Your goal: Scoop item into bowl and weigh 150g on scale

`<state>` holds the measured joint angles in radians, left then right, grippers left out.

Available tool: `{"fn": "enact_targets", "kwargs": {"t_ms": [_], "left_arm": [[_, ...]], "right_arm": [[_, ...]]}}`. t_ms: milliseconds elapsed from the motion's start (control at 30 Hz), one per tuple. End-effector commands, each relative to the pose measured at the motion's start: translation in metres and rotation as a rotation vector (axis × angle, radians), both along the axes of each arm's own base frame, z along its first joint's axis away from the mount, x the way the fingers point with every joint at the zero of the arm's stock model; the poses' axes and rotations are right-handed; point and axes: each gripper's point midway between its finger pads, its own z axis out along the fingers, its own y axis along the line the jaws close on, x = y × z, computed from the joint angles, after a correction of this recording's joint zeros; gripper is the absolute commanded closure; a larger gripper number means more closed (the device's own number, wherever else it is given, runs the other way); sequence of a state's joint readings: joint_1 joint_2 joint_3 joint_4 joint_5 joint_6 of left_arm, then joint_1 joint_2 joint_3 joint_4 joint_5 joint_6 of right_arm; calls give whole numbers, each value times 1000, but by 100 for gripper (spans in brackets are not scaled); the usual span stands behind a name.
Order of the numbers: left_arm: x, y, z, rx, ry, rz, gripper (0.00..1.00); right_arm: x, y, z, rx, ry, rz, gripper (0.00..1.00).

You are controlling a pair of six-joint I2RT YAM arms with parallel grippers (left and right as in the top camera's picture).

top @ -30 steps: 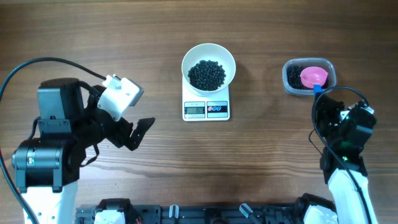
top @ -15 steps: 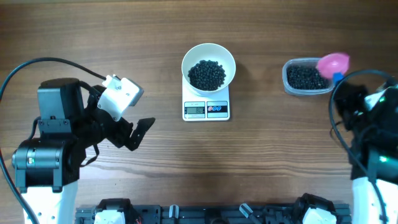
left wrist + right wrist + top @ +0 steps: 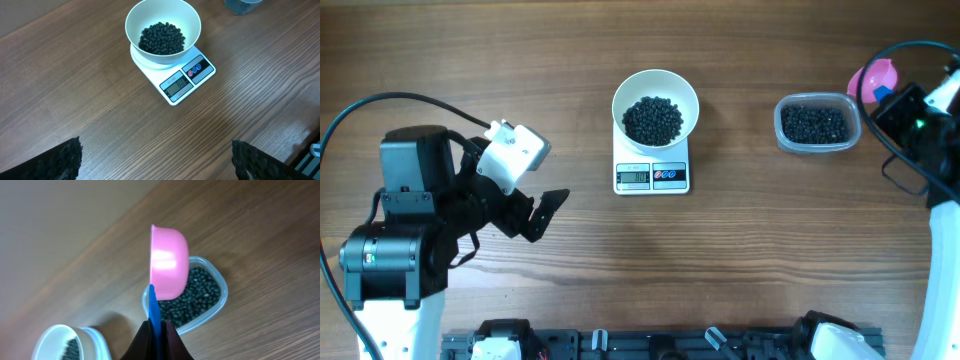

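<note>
pellets (image 3: pixel 161 38): dark heap inside the bowl (image 3: pixel 135 22)
bowl: on the scale (image 3: pixel 189 79), behind its display edge
left gripper (image 3: pixel 157 162): fingers wide apart, empty, over the bench (image 3: pixel 75 95)

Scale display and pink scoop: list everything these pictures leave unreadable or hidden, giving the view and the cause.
- Scale display: digits too small and soft to read in the left wrist view, smaller still overhead.
- Pink scoop: turned sideways in the right wrist view, its inside unseen; overhead, the right arm covers part of it.
- Clear tub: cut off by the top edge in the left wrist view.
</note>
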<state>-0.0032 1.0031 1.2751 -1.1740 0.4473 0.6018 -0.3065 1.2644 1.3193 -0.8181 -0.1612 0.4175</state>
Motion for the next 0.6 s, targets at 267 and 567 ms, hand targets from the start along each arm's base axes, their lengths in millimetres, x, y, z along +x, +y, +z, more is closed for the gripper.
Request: {"fn": "enact_targets", "kwargs": {"t_ms": [267,567], "left_arm": [[1,-1,7,-4,-25,-19,0],[1,-1,7,-4,-25,-19,0]], "right_arm": [[11,0,-30,-242,170,59,95],[6,1,-42,-407,258,268,95]]}}
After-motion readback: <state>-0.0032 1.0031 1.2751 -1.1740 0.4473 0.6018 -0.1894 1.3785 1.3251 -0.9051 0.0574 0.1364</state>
